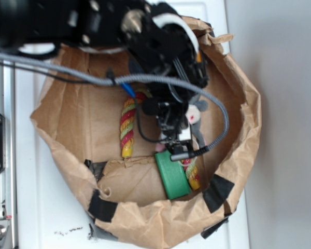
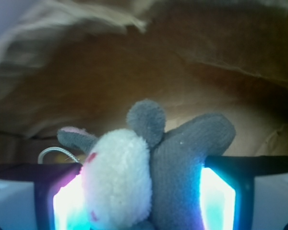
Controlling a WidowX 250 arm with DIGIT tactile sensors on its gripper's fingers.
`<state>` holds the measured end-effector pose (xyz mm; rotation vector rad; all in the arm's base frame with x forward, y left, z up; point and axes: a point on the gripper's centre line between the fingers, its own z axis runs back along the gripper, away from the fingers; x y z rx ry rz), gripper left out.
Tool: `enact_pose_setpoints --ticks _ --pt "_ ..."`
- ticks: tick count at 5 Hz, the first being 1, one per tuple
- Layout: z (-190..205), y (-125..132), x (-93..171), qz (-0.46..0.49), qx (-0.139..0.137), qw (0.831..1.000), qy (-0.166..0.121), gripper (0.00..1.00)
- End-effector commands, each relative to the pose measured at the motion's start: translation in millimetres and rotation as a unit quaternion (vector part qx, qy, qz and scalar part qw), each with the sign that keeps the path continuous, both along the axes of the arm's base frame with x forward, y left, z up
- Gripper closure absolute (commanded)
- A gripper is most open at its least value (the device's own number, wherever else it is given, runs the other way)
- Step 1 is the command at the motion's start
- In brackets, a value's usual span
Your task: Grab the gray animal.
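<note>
The gray animal (image 2: 182,167) fills the space between my fingers in the wrist view. Its cream-white face (image 2: 117,182) with red dot eyes presses the left pad (image 2: 69,206), and its gray body touches the right pad (image 2: 216,201). A pink-lined ear (image 2: 74,136) and a thin white cord loop (image 2: 55,153) stick out to the left. In the exterior view the gripper (image 1: 186,124) reaches down into the brown paper bag (image 1: 72,119), shut on the gray animal (image 1: 196,111), which the arm partly hides.
A striped red-yellow-green rope arch (image 1: 127,127) lies on the bag floor left of the gripper. A green block (image 1: 172,176) stands just in front. Bag walls rise all round, black tape (image 1: 217,192) on the near rim. A gray cable (image 1: 145,79) crosses above.
</note>
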<state>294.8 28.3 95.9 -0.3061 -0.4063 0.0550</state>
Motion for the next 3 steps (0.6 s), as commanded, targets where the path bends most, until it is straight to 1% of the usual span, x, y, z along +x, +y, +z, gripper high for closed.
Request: enact_pose_setpoints --ticks 1,2,3 --pt "36 20 -8 -0.03 -0.014 0.998 -0.046 1.0" --pt "46 20 -17 -0.049 -0.023 0.997 -0.053 1.0" --pt "47 20 -16 -0.049 -0.016 0.997 -0.05 1.0"
